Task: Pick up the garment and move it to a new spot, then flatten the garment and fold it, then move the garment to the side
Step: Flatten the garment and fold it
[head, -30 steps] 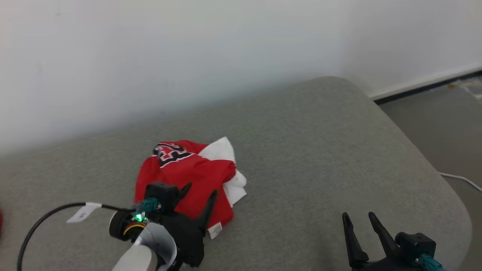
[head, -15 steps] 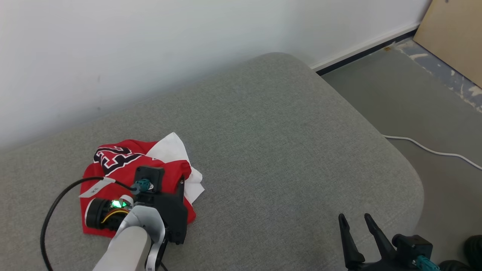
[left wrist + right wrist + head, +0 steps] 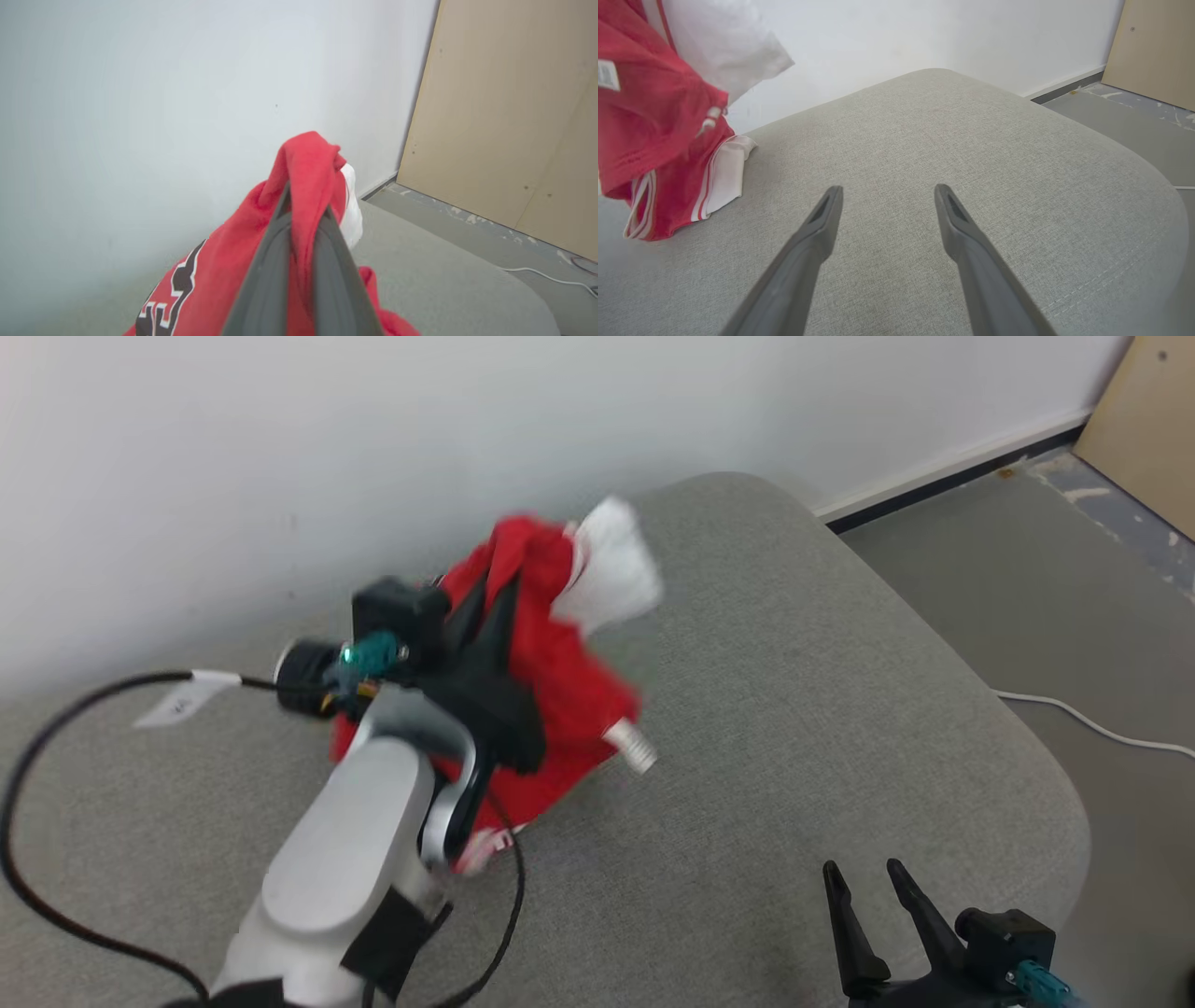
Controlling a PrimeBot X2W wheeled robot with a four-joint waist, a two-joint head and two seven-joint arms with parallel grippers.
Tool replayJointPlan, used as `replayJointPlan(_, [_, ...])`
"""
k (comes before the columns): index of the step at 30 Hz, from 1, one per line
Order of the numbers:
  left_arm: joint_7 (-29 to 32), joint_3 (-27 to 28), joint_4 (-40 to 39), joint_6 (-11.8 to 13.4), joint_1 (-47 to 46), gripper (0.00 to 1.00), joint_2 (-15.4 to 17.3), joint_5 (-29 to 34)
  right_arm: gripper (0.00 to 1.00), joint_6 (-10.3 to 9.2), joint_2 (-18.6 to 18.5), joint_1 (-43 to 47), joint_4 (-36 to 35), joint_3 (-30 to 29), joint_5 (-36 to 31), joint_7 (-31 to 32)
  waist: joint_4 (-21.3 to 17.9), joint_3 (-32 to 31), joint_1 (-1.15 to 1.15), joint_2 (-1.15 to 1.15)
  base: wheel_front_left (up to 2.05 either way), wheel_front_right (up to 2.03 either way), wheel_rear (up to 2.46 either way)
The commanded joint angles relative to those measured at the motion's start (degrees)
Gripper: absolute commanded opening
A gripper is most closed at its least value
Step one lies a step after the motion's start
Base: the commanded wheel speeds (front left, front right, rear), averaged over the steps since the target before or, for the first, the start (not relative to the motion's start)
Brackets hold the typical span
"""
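Over the rounded grey fabric cushion (image 3: 794,709) by the white wall (image 3: 373,429), my left gripper (image 3: 495,602) pinches a bunched ridge of the red-and-white jersey garment (image 3: 569,681), seemingly soft and light, drooping at ten o'clock; my right gripper (image 3: 861,870) idles spread, empty, at five o'clock.

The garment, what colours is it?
The garment is red with white parts and black-and-white lettering, clearest in the left wrist view.

the garment (image 3: 569,681) is hung over the left part of the cushion (image 3: 794,709), its lower end laid on it; the wall (image 3: 280,429) is set behind, the floor (image 3: 1055,560) to the right.
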Motion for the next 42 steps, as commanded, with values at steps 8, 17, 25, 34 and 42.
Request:
replayJointPlan(8, [-8.64, 0.57, -6.89, -0.55, -10.84, 0.0, -1.49, -7.32, 1.0, -0.12, -0.06, 0.13, -0.09, -0.32, -1.08, 0.44, 2.89, -1.76, 0.0, -0.01, 0.0, 0.0, 0.0])
replayJointPlan(17, [-8.42, 2.44, -2.87, 2.92, -0.92, 0.0, -0.72, -16.49, 1.0, -0.12, -0.03, 1.42, -1.17, -0.83, -1.52, 1.02, 8.49, -2.75, 0.0, -0.01, 0.0, 0.0, 0.0])
replayJointPlan(25, [-9.48, 5.23, 11.93, 2.85, 7.72, 0.22, 1.64, -19.9, 1.0, -0.12, -0.06, 0.16, -1.44, 1.27, -1.08, 1.84, 12.9, -2.92, 0.0, -0.01, 0.0, 0.0, 0.0])
replayJointPlan(34, [-11.89, 10.24, 18.5, 2.09, 9.42, 1.0, 4.78, -20.63, 1.0, -0.12, -0.08, 0.81, -1.62, 1.52, -0.99, 2.24, 15.37, -3.09, 0.0, -0.01, 0.0, 0.0, 0.0])
replayJointPlan(42, [-12.03, 12.95, 9.32, -1.15, 16.6, 1.0, 5.67, -14.44, 1.0, -0.12, -0.06, 1.21, -2.15, 2.39, -1.07, 2.9, 19.02, -3.6, 0.0, -0.01, 0.0, 0.0, 0.0])
